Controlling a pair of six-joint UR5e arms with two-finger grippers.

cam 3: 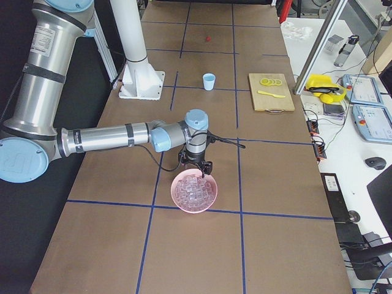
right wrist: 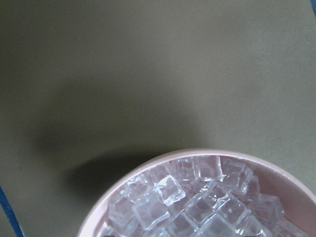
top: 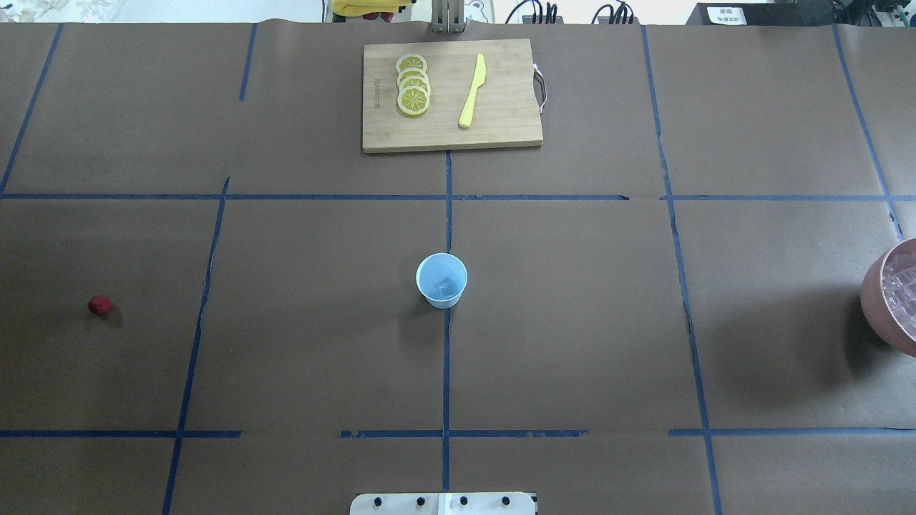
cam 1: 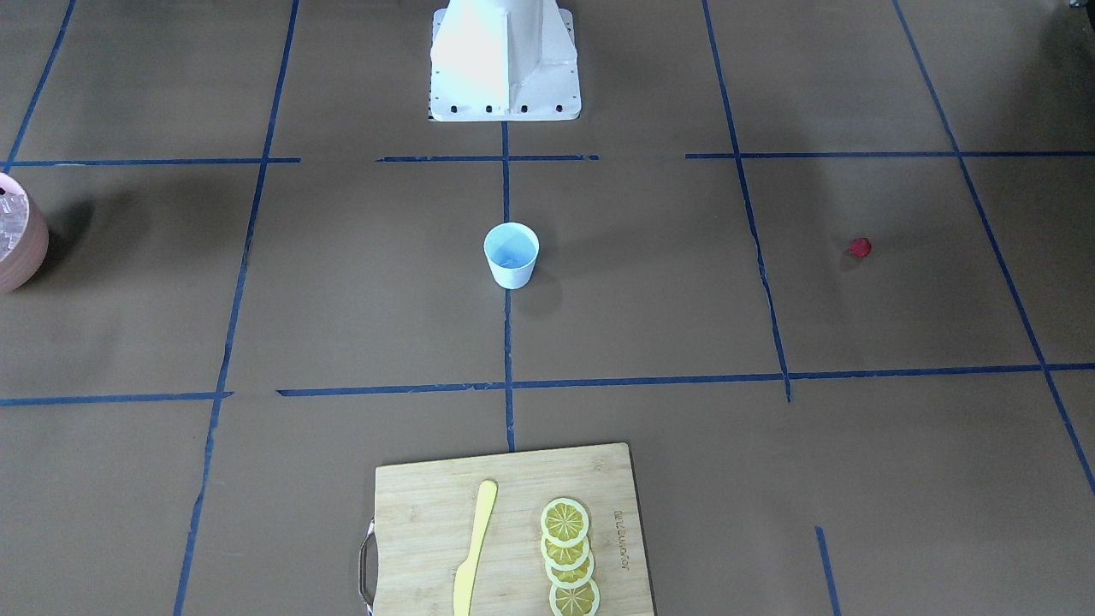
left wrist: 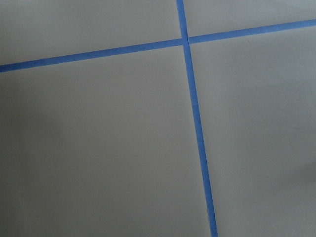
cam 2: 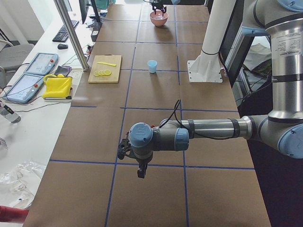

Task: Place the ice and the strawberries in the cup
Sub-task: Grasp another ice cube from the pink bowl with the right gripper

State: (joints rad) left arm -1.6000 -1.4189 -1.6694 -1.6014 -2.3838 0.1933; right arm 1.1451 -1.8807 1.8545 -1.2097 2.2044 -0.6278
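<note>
Ice [right wrist: 197, 202] and one strawberry [top: 99, 305] are on a wide brown worktop [top: 572, 322], which blue tape [top: 446, 357] divides into squares.

The left arm [cam 2: 208, 128] reaches out low over the worktop's left end. Its left tool [cam 2: 141, 174] points down, and its camera sees only paper and a cross of tape. This tool is open.

The right arm [cam 3: 104, 138] stretches toward the right end. The right tool [cam 3: 196, 171] hangs just above a pink bowl [top: 874, 304]. Its jaws are open too.

A wooden board [top: 501, 132] lies at the far side, in the middle. On it a yellow knife [top: 472, 91] lies beside a row of overlapping lemon slices [top: 413, 86].

The bowl is full of clear ice cubes and stands near the right edge.

The cup [cam 1: 511, 272] stands upright in the centre, on a tape line, well apart from the bowl and the board. One cube lies at its bottom.

The strawberry, small and red, lies alone on the paper far to the left, well apart from the cup.
</note>
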